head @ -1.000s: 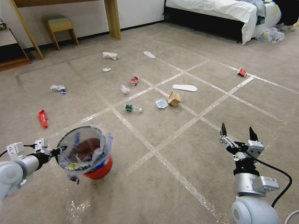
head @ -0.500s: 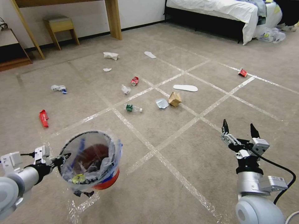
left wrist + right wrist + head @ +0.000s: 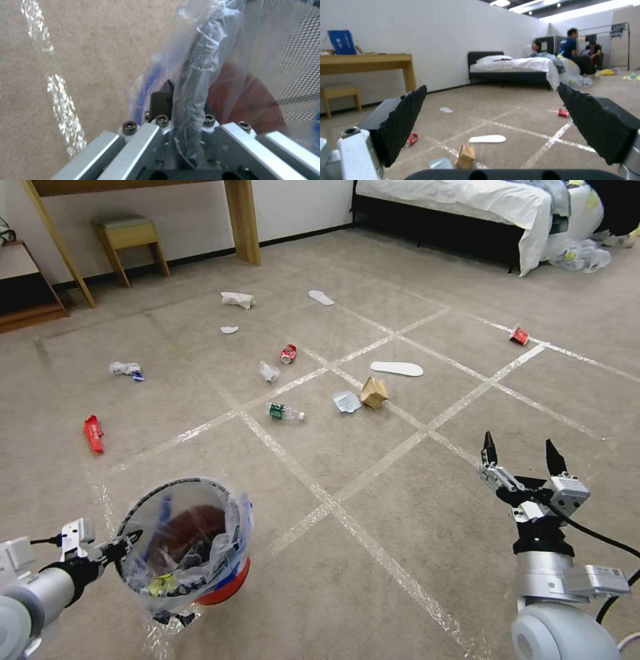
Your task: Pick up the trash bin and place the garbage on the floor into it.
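The trash bin [image 3: 220,580], red with a clear blue-printed bag, hangs tilted at the lower left, its mouth facing me. My left gripper [image 3: 130,540] is shut on its dark rim, and the left wrist view shows a finger [image 3: 161,100] pinching rim and bag [image 3: 196,75]. At the lower right my right gripper [image 3: 521,447] stands open above the floor [image 3: 400,527], holding nothing. Garbage lies ahead on the carpet: a bottle [image 3: 285,411], a brown paper bag [image 3: 373,392], a white slipper [image 3: 397,369], a red can [image 3: 287,353] and a red wrapper [image 3: 92,433].
A bed [image 3: 467,200] with plastic bags [image 3: 580,253] beside it stands at the far right. A wooden stool [image 3: 127,237] and a desk leg [image 3: 241,220] line the far wall. More litter: tissues [image 3: 237,299], a second slipper [image 3: 321,297], another red can [image 3: 518,335].
My left gripper has drawn the trash bin nearer to me and lower in the view. My right gripper has shifted slightly right and forward, still open.
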Controlling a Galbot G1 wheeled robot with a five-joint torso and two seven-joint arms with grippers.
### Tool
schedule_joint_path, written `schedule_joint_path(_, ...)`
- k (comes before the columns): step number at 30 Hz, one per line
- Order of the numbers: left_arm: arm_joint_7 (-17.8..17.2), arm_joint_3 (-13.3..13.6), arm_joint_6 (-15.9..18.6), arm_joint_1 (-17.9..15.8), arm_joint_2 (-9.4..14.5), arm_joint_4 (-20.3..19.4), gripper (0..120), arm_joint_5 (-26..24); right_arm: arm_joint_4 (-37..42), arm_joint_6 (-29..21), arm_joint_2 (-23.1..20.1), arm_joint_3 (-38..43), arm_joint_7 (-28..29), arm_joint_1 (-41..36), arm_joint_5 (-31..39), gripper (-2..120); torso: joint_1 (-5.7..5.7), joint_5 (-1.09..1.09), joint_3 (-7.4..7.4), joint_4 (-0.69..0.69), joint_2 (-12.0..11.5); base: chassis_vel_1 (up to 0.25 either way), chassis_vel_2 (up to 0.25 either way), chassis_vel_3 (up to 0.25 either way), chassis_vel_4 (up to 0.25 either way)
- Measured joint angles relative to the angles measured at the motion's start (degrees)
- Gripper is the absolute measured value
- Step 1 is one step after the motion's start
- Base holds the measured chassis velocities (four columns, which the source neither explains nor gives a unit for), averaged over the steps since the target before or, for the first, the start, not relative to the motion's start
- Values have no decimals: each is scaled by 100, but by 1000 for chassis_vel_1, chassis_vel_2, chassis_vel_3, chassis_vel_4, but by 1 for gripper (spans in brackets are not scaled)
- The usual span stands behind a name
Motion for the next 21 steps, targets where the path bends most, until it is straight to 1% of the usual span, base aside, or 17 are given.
schedule_joint_path(2,34,-8,0,71,-19,3,1,67,-20,52,16,-12,-4,-4,-38,100,0,0,0,2,0,0,0,0,0)
schedule_joint_path(5,38,-23,-2,67,-19,58,1,87,-36,84,23,-16,-17,-2,-38,100,0,0,0,0,0,0,0,0,0)
schedule_joint_path(9,39,-48,-2,50,-18,131,1,87,-66,144,33,-14,-53,5,-21,100,0,0,1,0,0,0,0,0,0)
schedule_joint_path(14,38,-96,-6,-40,-3,258,1,69,-88,212,39,28,-119,-38,14,100,0,0,1,0,0,0,0,0,0)
schedule_joint_path(21,39,-98,-7,-126,1,367,1,37,-114,243,23,39,-188,-11,120,100,0,0,0,1,0,0,0,0,0)
